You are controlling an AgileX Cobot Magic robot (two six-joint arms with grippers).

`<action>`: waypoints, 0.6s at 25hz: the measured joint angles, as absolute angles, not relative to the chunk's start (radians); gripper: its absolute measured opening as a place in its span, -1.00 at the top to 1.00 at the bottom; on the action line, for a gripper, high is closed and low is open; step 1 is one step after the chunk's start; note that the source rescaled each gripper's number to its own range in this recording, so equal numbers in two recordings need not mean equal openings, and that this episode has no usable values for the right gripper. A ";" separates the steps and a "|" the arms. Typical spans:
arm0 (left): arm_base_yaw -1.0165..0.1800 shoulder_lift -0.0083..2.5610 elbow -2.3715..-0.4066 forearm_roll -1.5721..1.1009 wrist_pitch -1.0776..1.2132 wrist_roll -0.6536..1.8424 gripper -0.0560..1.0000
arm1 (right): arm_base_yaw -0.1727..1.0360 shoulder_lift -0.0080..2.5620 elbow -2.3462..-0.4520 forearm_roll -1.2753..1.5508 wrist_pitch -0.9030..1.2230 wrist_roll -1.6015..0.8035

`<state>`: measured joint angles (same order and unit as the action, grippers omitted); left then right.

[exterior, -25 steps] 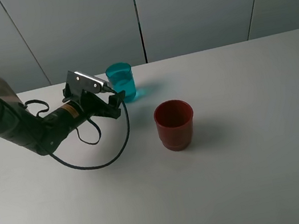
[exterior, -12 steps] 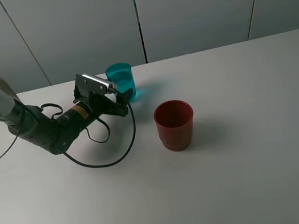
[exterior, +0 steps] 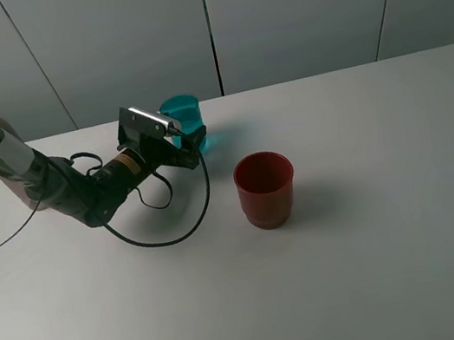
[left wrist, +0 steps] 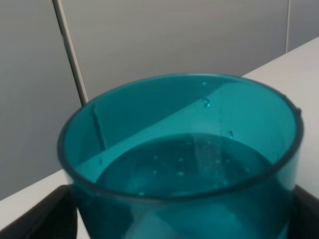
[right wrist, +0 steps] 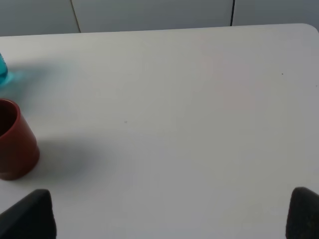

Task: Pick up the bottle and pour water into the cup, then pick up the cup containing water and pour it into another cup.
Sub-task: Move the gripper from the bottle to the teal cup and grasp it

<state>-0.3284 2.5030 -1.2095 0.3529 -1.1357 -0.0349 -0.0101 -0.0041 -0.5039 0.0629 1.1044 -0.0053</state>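
The teal cup [exterior: 184,112] stands at the back of the table and holds water; it fills the left wrist view [left wrist: 184,159]. My left gripper [exterior: 187,144] is open, with one dark finger [left wrist: 42,219] on either side of the cup's lower wall. The dark red cup [exterior: 265,188] stands upright to the front right of the teal one, and also shows at the edge of the right wrist view [right wrist: 12,142]. My right gripper [right wrist: 164,216] is open over bare table, with nothing between its fingers. The bottle is hidden behind the left arm.
The left arm [exterior: 54,187] stretches in from the far left, with black cable loops [exterior: 163,230] sagging onto the white table [exterior: 380,240]. Grey wall panels [exterior: 295,8] close off the back edge.
My left gripper has slid right and toward the back, from beside the teal cup to straddling it. The arm now covers the bottle that showed at the far left.
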 joint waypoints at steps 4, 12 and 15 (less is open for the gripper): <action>-0.328 2.518 -1.238 0.357 -1.139 -0.042 -1.00 | -0.010 -0.004 -0.504 0.063 1.104 -0.005; -0.328 2.533 -1.294 0.390 -1.113 -0.062 -1.00 | -0.010 -0.004 -0.504 0.063 1.104 0.000; -0.328 2.551 -1.320 0.406 -1.107 -0.087 -1.00 | -0.010 -0.004 -0.504 0.063 1.104 0.000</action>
